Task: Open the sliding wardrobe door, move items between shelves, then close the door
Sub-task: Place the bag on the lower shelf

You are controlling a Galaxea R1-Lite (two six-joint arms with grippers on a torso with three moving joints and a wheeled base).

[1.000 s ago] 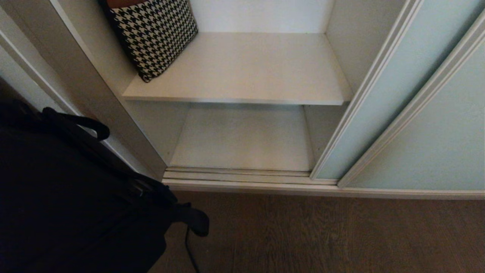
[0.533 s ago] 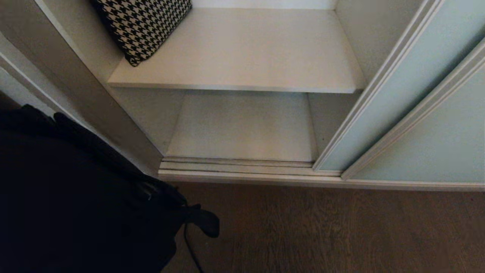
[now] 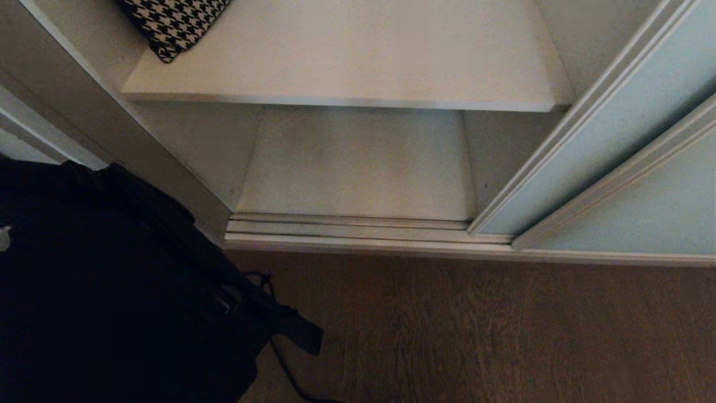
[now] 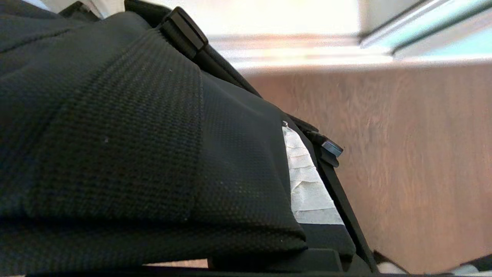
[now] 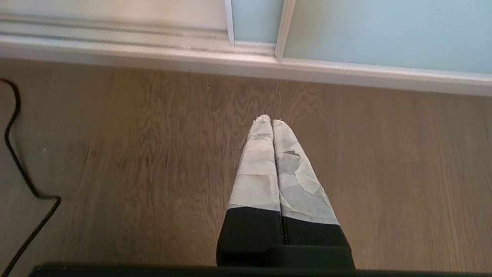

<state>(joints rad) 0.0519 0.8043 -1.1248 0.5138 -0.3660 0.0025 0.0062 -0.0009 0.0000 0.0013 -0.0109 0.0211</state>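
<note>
The open white laminate wardrobe (image 3: 184, 145) fills the upper half of the head view, its pale green frosted glass sliding wardrobe door (image 3: 609, 123) in a thin cream frame pushed to the right side of the frame, overlapping a second panel of the same glass (image 3: 643, 218) at the far right. Inside, two flat white shelves are in view: the upper shelf (image 3: 358, 56) with its thin silvery front edge runs across the top of the frame, and the lower white board (image 3: 358, 168) sits beneath it at centre. The upper shelf holds one thing, a black-and-white houndstooth fabric cushion (image 3: 173, 22) leaning in the upper left corner against the wardrobe's left wall; the rest of that shelf is bare. The lower board holds nothing that shows. A grooved metal floor track (image 3: 347, 226) runs along the wardrobe's front, and brown wood-grain flooring (image 3: 503, 336) covers the bottom of the frame.

A large black woven fabric bag (image 3: 112, 291) takes up the lower left of the head view, over the flooring outside the wardrobe, with a black strap and buckle (image 3: 296, 333) hanging at its right. In the left wrist view the bag fills the left and centre, and one tape-wrapped fingertip of the left gripper (image 4: 307, 188) shows pressed shut against its fabric. In the right wrist view the right gripper (image 5: 272, 121) points at the flooring at centre frame, its white-taped fingers (image 5: 257, 169) closed together on nothing. A thin black cable (image 5: 23, 173) lies at that view's left edge
</note>
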